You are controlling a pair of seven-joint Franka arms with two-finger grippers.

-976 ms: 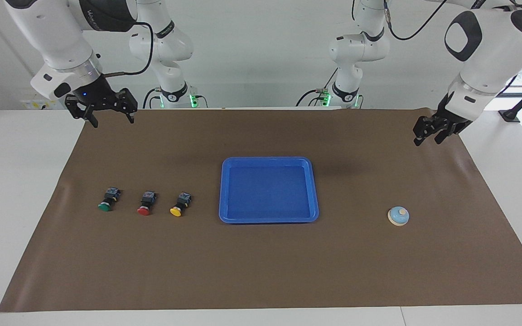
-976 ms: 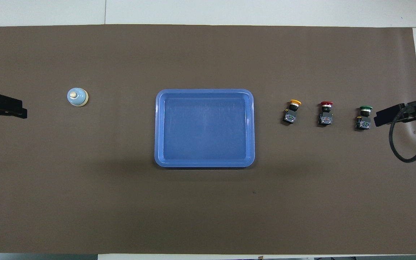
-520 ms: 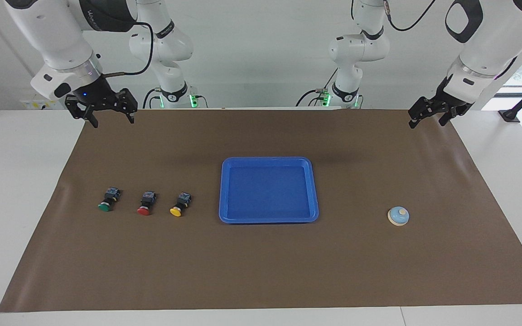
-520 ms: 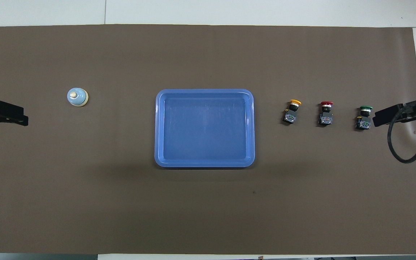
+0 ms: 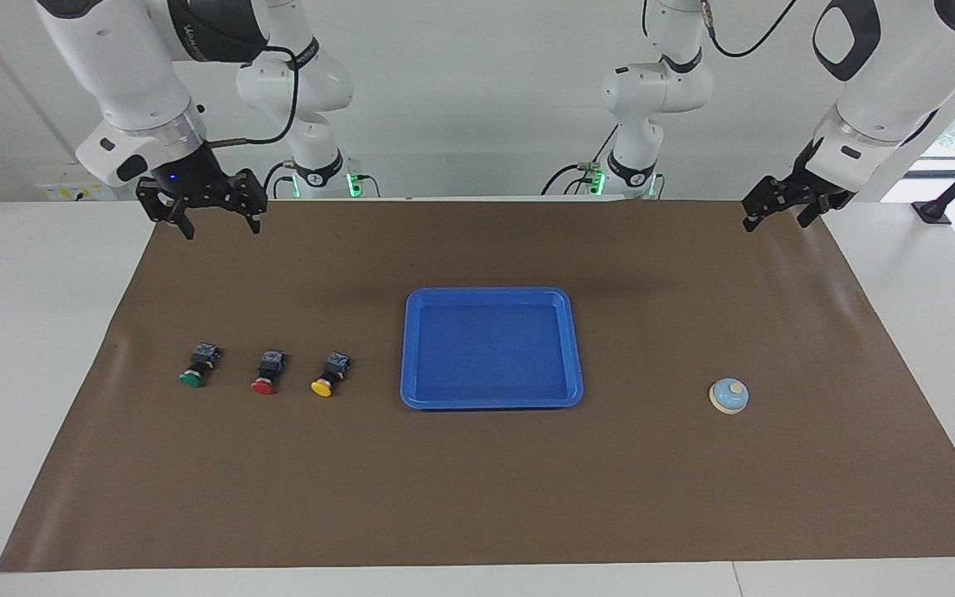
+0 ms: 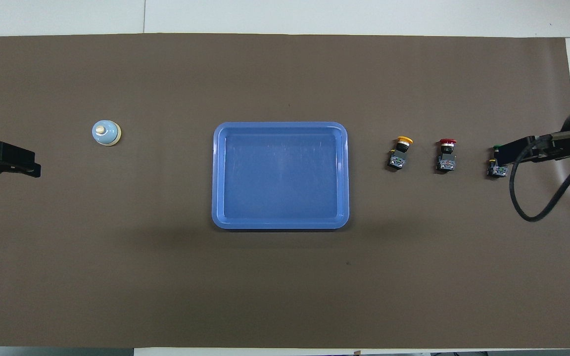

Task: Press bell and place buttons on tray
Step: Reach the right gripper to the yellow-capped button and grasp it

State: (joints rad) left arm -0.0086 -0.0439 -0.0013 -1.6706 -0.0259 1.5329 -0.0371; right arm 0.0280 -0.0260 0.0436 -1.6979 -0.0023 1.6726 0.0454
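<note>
Nearest the robots, both grippers hang empty with jaws spread: right gripper (image 5: 214,217), left gripper (image 5: 778,211). Farther out, the tray (image 5: 411,348) lies bare between three buttons (image 5: 266,373) and the bell (image 5: 729,395). Nothing looks done yet.

green button (image 6: 497,169) partly covered by right gripper (image 6: 507,151) overhead, left gripper (image 6: 5,165) cut off at edge

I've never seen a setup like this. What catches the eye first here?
A bright blue tray sits mid-table on a brown mat. Three buttons, green, red and yellow, line up toward the right arm's end; a pale blue bell sits toward the left arm's end.
</note>
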